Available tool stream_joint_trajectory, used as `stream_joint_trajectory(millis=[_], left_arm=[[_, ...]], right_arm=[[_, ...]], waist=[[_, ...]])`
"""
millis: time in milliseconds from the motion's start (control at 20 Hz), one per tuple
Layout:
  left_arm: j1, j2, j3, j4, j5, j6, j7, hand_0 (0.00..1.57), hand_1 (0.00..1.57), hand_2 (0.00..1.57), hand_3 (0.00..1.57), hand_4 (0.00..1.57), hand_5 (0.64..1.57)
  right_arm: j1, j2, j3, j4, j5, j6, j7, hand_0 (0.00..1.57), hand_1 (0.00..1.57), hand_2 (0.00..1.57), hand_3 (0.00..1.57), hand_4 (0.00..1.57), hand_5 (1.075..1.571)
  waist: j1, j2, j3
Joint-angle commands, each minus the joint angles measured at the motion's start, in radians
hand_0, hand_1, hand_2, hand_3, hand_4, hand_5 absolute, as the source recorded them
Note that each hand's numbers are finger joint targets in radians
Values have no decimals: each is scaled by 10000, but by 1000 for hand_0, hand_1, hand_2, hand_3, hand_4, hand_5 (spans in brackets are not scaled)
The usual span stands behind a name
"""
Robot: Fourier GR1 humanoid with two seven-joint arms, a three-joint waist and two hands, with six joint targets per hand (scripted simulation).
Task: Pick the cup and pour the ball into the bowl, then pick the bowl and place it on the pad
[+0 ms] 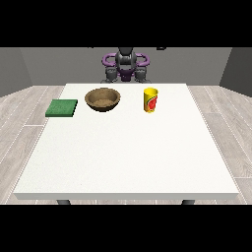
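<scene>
Cup (pixel 151 99): yellow with a red mark, upright, straight-walled, near the surface's (pixel 123 157) far edge, right of centre. Judged light and rigid, possibly slick; best taken round mid-wall. Ball not visible.

Bowl (pixel 102 99): brown, wood-like, shallow and round, well left of the cup. Judged stiff; take at the rim.

Pad (pixel 62 108): green, flat, square, by the far-left corner; looks soft.

Hands cannot be made out; fingers' state cannot be told.

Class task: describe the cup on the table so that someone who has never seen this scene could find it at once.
Start at the white table. Near its far edge stand a green pad, a brown bowl and, rightmost, the cup. It alone is tall, yellow and red-marked.
</scene>
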Motion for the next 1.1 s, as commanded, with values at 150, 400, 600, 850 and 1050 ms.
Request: stream_joint_trajectory(millis=[150,400,600,850,1050], left_arm=[[-715,-55,66,1171,-422,-256,-2555,0,0,0,0,583,1544],[-1665,382,1073,2314,-561,-190,-4411,0,0,0,0,566,1507],[-1733,658,1647,3811,-123,-711,-5701,0,0,0,0,481,1483],[-1271,279,1344,5646,-546,-753,-7405,0,0,0,0,187,1472],[-2242,519,1662,7065,-347,-1073,-7782,0,0,0,0,0,1441]], right_arm=[[-687,400,95,461,247,30,-1899,0,0,0,0,730,1550],[-1308,136,-482,1164,-194,553,-3214,0,0,0,0,683,1539],[-1351,-336,-923,1405,-698,1210,-3608,0,0,0,0,685,1548],[-1266,-625,-1467,1965,-1109,1516,-3803,0,0,0,0,676,1559],[-1809,-1049,-2013,3085,-1346,1841,-4271,0,0,0,0,667,1560]], waist=[[-73,2514,3],[-289,4195,4],[-553,4556,1],[-590,4337,0],[-382,4347,2]])
